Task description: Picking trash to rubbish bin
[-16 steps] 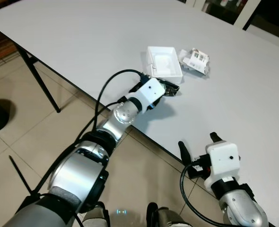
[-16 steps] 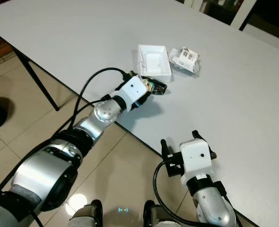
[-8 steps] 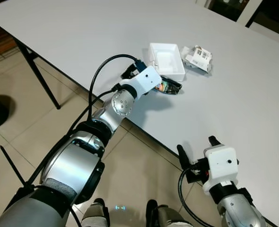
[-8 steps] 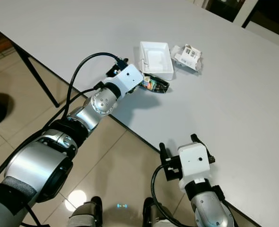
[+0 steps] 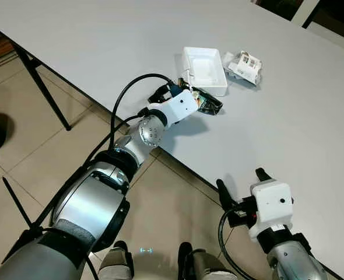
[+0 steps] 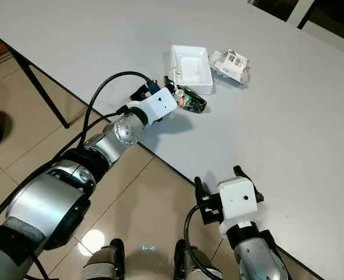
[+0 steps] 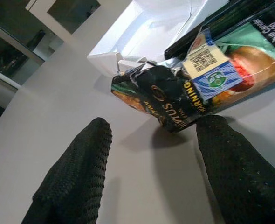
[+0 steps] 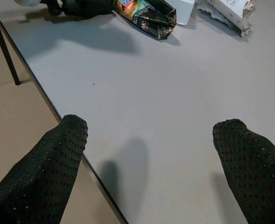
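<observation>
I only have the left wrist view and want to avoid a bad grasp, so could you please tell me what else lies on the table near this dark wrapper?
Observer: Beyond the dark wrapper sits a white tray, and to its right a crumpled white carton.
Operator: Thank you. Where is the right gripper?
Observer: The right gripper is open at the table's near edge, well apart from the trash.
Operator: Is a bin visible?
Observer: I cannot see one; tiled floor lies below the table edge.
</observation>
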{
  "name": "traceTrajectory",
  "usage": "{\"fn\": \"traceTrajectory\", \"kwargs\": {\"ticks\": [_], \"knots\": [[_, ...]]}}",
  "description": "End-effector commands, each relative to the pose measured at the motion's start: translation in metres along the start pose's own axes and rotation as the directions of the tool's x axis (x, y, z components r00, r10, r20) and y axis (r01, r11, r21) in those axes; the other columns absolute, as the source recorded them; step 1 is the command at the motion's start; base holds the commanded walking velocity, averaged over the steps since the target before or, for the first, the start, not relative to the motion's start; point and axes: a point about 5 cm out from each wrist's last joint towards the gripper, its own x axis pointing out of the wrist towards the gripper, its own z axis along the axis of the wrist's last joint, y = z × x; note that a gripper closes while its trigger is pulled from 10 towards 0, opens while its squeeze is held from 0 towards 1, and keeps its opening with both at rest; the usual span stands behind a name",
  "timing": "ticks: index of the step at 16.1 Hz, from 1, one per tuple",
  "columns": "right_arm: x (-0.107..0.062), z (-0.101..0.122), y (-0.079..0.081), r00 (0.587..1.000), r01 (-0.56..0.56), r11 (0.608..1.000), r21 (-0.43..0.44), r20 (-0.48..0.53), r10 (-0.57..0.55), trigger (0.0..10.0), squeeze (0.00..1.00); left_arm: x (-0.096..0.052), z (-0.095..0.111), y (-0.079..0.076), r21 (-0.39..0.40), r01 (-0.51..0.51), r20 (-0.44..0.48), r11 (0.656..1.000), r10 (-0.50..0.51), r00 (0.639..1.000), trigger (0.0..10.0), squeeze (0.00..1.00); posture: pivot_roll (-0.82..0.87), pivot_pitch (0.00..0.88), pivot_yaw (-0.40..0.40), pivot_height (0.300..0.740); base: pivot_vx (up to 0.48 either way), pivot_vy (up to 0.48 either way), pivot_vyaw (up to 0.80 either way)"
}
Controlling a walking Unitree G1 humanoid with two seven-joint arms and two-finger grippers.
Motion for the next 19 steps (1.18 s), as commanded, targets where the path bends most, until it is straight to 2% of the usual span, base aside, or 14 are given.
{"fn": "traceTrajectory", "kwargs": {"ticks": [1, 4, 6, 8, 10, 11, 12, 19], "knots": [[-0.004, -0.002, 0.0, 1.0, 0.003, 1.0, -0.002, -0.024, -0.003, 10.0, 1.0, 0.002, 0.006, -0.007, 0.021, 0.05, 0.006, 0.999, -0.051, 0.999, 10.0, 0.0, -0.06, 0.292, -0.11, 0.74, 0.0, 0.0, 0.0], [-0.005, -0.003, 0.001, 1.0, 0.002, 1.0, 0.0, -0.027, -0.002, 10.0, 1.0, 0.002, 0.012, -0.02, 0.074, 0.114, 0.024, 0.991, -0.116, 0.993, 10.0, 0.0, -0.07, 0.291, -0.112, 0.74, 0.0, 0.0, 0.0], [-0.005, -0.003, 0.001, 1.0, 0.004, 1.0, -0.002, -0.028, -0.004, 10.0, 1.0, 0.002, 0.013, -0.023, 0.115, 0.126, 0.03, 0.985, -0.131, 0.991, 10.0, 0.0, -0.07, 0.29, -0.111, 0.74, 0.0, 0.0, 0.0], [-0.006, -0.003, 0.0, 1.0, 0.008, 1.0, -0.005, -0.029, -0.008, 10.0, 1.0, 0.002, 0.016, -0.024, 0.197, 0.123, 0.051, 0.973, -0.135, 0.99, 10.0, 0.0, -0.07, 0.287, -0.112, 0.74, 0.0, 0.0, 0.0], [-0.005, -0.003, -0.001, 1.0, 0.011, 1.0, -0.005, -0.028, -0.011, 10.0, 1.0, 0.002, 0.019, -0.026, 0.222, 0.129, 0.067, 0.966, -0.147, 0.987, 10.0, 0.0, -0.07, 0.287, -0.112, 0.74, 0.0, 0.0, 0.0], [-0.005, -0.003, -0.001, 1.0, 0.011, 1.0, -0.005, -0.027, -0.012, 10.0, 1.0, 0.002, 0.019, -0.028, 0.215, 0.141, 0.067, 0.966, -0.159, 0.985, 7.3, 0.0, -0.07, 0.284, -0.11, 0.74, 0.0, 0.0, 0.0], [-0.004, -0.003, -0.001, 1.0, 0.011, 1.0, -0.005, -0.025, -0.011, 10.0, 1.0, 0.001, 0.019, -0.033, 0.192, 0.173, 0.067, 0.966, -0.189, 0.98, 0.0, 0.0, -0.07, 0.284, -0.11, 0.74, 0.0, 0.0, 0.0], [-0.005, -0.004, 0.0, 0.999, 0.019, 1.0, -0.006, -0.027, -0.019, 10.0, 1.0, 0.0, 0.019, -0.038, 0.192, 0.197, 0.063, 0.962, -0.212, 0.975, 0.0, 0.0, -0.07, 0.281, -0.106, 0.74, 0.0, 0.0, 0.0]]}}
